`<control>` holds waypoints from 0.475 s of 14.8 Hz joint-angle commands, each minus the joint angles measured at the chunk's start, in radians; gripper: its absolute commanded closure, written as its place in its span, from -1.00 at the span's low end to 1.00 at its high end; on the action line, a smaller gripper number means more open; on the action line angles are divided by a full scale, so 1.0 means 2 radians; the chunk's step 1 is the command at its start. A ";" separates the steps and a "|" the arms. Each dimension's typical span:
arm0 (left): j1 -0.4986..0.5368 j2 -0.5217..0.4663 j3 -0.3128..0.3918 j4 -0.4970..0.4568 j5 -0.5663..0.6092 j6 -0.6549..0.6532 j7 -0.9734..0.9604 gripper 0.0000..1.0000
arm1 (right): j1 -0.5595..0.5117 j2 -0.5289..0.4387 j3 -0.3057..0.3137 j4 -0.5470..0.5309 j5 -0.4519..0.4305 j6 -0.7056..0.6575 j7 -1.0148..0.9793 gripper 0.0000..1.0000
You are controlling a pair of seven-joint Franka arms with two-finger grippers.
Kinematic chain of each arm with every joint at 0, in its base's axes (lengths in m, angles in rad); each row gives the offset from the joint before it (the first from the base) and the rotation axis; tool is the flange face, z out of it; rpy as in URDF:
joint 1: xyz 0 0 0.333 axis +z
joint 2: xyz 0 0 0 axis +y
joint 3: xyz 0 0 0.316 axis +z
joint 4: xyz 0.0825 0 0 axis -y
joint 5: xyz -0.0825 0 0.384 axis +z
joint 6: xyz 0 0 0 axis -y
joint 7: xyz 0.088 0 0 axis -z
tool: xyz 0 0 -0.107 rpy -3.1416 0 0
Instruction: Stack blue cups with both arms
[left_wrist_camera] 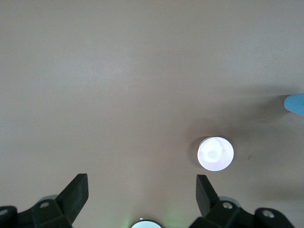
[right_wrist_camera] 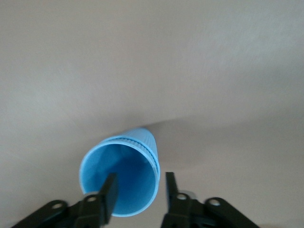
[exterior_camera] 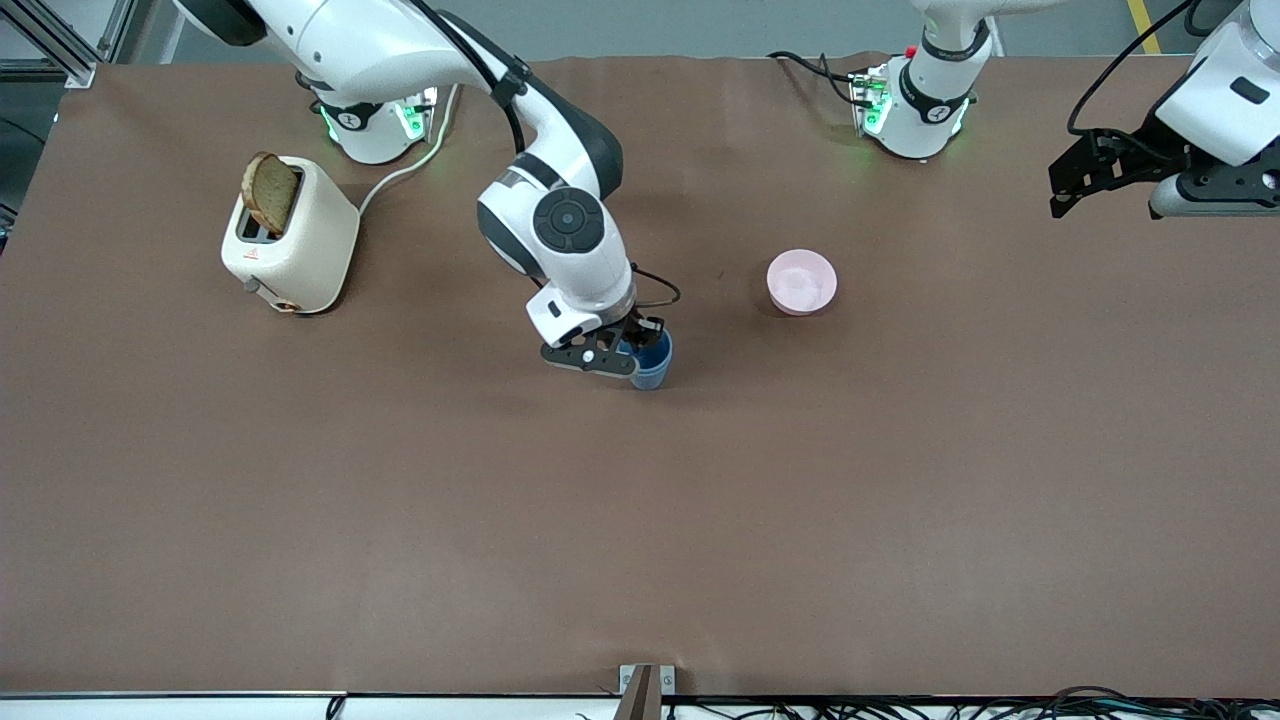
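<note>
1. Fingers of my right gripper (right_wrist_camera: 137, 192) are above the blue cups (right_wrist_camera: 124, 176), clear of the rim, with none inside the mouth.
2. A narrow gap shows between my right fingers, partly open, with nothing between them.
3. Near the rim I see a double edge line, so 1 cup looks nested inside the other, both with mouths upward.
4. From the front camera the blue cups (exterior_camera: 651, 364) stand on the brown table (exterior_camera: 640, 520) near its middle, with my right gripper (exterior_camera: 625, 352) above them and its black fingers clear of the rim.
5. My left gripper (exterior_camera: 1062, 196) hangs in the air over the left arm's end of the table, well apart from the cups, and waits there.
6. My left fingers (left_wrist_camera: 75, 194) are spread as wide as they go, and nothing sits between them; my left gripper (left_wrist_camera: 142, 194) holds nothing.
7. Below my left wrist camera lies bare table, with the pink bowl (left_wrist_camera: 215, 153) on it and a sliver of blue at the picture's edge.
8. Seen from the front, the pink bowl (exterior_camera: 801, 281) sits near the cups, farther from that camera and toward the left arm's end.
9. A cream toaster (exterior_camera: 290, 236) with 1 slice of bread (exterior_camera: 271, 192) sticking up stands toward the right arm's end of the table.
</note>
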State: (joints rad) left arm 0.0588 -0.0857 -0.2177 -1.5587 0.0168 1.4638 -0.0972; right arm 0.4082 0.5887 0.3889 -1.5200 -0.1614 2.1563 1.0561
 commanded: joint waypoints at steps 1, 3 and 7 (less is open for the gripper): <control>0.003 -0.005 -0.001 -0.003 -0.006 0.004 0.001 -1.00 | -0.059 -0.065 0.006 -0.012 -0.011 -0.035 0.006 -1.00; 0.004 -0.005 -0.001 -0.003 -0.006 0.003 0.001 -1.00 | -0.109 -0.115 0.005 -0.014 -0.030 -0.090 0.006 -1.00; 0.004 -0.005 0.000 -0.003 -0.006 0.004 0.000 -1.00 | -0.160 -0.189 -0.048 -0.012 -0.065 -0.176 -0.123 -1.00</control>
State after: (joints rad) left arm 0.0594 -0.0857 -0.2168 -1.5592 0.0168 1.4638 -0.0972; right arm 0.1033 0.2911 0.3565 -1.4971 -0.2668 1.8573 0.9234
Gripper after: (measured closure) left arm 0.000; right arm 0.000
